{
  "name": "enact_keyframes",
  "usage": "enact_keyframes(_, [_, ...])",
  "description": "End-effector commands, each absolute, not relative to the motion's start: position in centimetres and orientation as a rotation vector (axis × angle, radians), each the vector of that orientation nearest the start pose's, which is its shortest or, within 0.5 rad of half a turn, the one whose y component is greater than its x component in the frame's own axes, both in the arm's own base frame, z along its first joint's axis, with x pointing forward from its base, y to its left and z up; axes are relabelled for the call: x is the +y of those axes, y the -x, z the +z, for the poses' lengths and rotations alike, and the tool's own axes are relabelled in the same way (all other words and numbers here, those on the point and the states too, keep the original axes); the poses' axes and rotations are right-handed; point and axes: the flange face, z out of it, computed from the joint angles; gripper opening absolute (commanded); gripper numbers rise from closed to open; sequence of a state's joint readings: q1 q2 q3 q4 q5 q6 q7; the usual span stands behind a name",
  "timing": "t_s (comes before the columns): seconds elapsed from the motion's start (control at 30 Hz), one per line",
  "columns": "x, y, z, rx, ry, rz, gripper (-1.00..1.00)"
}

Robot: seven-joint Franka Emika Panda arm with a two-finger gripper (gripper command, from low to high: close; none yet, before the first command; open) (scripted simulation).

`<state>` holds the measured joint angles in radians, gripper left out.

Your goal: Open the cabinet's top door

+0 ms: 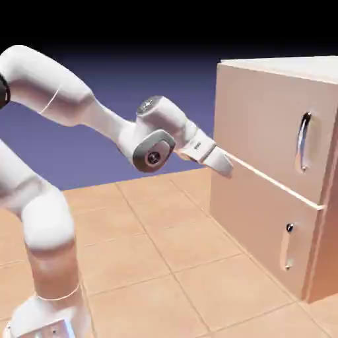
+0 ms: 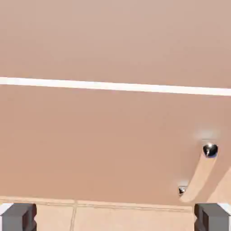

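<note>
Gripper (image 1: 223,163) wide open, holding nothing. Cabinet (image 1: 254,112) right ahead, very near. Top door (image 1: 264,125) shut, its long silver handle (image 1: 303,141) up and off to the side.

Everything around me is evenly and brightly lit, rendered sharp with no blur or bending at the edges in either view. My white arm (image 1: 46,218) shades softly to grey on its undersides, so light falls from above. The cabinet (image 1: 264,152) front looks flat and matte, its side darker. Its upper handle (image 1: 303,142) carries bright glints. From my hand, the lower handle (image 2: 198,173) throws a soft shadow and shows small glare spots.
</note>
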<state>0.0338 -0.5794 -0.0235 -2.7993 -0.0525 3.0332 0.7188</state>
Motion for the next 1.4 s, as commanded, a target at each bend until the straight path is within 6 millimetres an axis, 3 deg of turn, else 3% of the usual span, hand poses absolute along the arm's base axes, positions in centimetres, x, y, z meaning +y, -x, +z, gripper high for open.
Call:
enact_keyframes(0.0, [1.0,-39.0,47.3,0.792,2.542,-1.107,0.00])
enact_keyframes(0.37, [2.4,-38.5,53.9,0.011,2.723,-1.445,0.00])
enact_keyframes(0.73, [1.5,-37.5,58.2,-0.759,2.748,-1.770,0.00])
enact_keyframes(1.07, [-1.3,-37.5,59.9,-1.452,2.671,-2.016,0.00])
enact_keyframes(1.37, [-4.7,-38.7,59.3,-2.093,2.529,-2.150,0.00])
